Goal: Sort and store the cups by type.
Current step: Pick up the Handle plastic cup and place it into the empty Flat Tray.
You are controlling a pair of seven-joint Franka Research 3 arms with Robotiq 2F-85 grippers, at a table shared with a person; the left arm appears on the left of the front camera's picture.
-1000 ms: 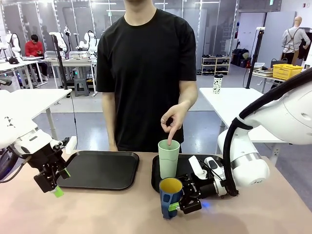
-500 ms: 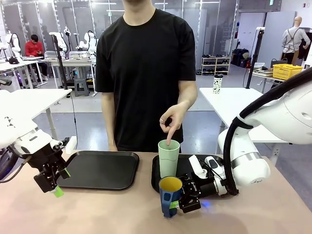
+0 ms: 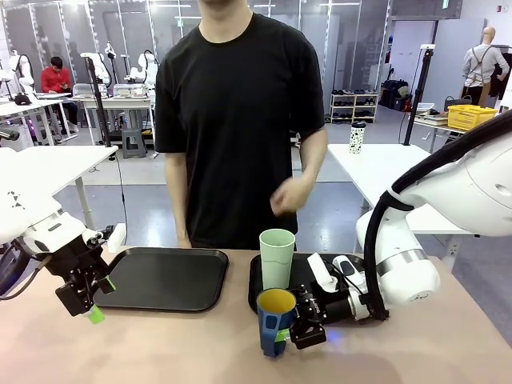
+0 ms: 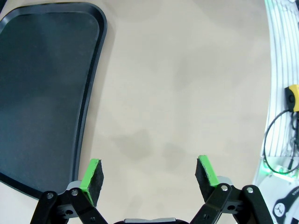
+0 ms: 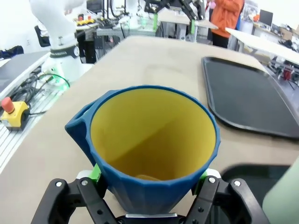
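The dark-blue mug [image 3: 274, 320] with its yellow inside stands at the table's front middle, held by my right gripper [image 3: 290, 330], which is shut on it. In the right wrist view the mug [image 5: 152, 154] sits between the green pads [image 5: 96, 172], handle to the picture's left. The tall pale-green tumbler [image 3: 277, 258] stands upright at the left end of the right black tray [image 3: 314, 274], just behind the mug. My left gripper [image 3: 90, 307] hangs open over the table by the left tray's near corner; in its wrist view the fingers [image 4: 92, 178] frame bare tabletop.
An empty black tray [image 3: 166, 276] lies left of centre; its edge [image 4: 91, 100] shows in the left wrist view. A person in a black shirt stands across the table, one hand [image 3: 289, 194] raised above the tumbler. A small spotted cup [image 3: 357, 138] stands on a far table.
The person's hand, which pointed into the tumbler, has lifted away. My right gripper has shifted the mug slightly left. The left arm has not moved.
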